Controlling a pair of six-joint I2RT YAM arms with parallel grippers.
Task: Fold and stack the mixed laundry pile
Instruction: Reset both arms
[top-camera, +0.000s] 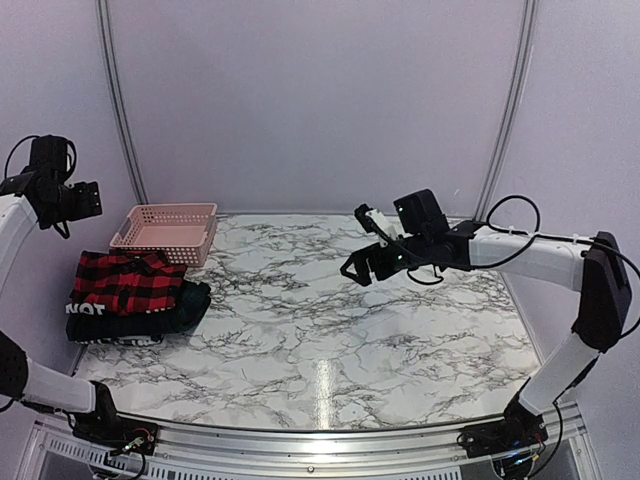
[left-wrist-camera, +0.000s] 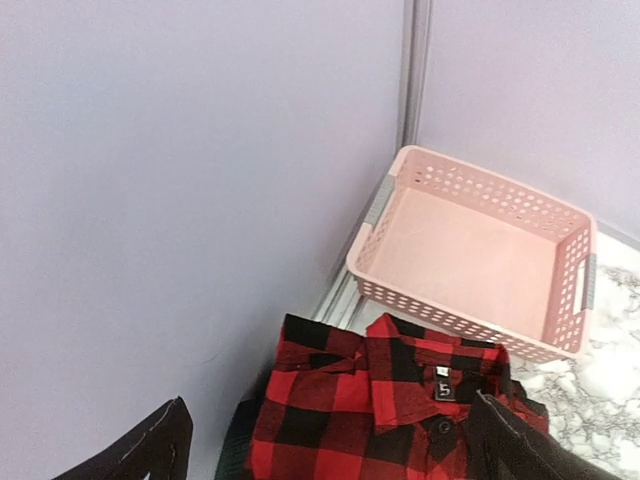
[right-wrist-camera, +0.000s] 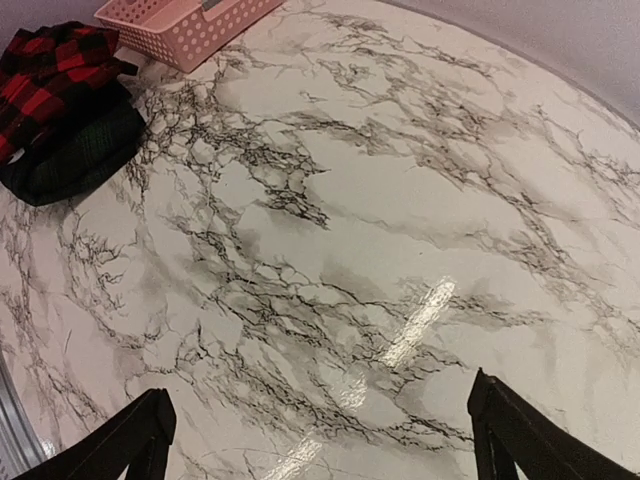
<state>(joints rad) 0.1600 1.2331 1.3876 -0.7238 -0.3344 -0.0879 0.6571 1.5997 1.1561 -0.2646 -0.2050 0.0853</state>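
You are looking across the marble desk from its near edge, where both arm bases are sitting, and the middle of the desk is showing only bare, glossy stone.

Along the left edge, toward the far-left corner, the laundry pile is lying in a low folded stack. The red-and-black checked shirt is resting on top with its collar pointing toward the far edge. White lettering is showing at the stack's near-left side. The dark green plaid garment is sticking out underneath on the right side.

Your left claw is hanging high above the left edge, looking down on the shirt's collar. Its jaws are standing wide and gripping nothing.

Your right claw is hovering above the right half of the desk, nearer the far edge and well apart from the pile. Its jaws are spread wide too, with only marble showing between them.

Just beyond the pile, the pink basket is sitting in the far-left corner, its near wall just beside the shirt's collar.
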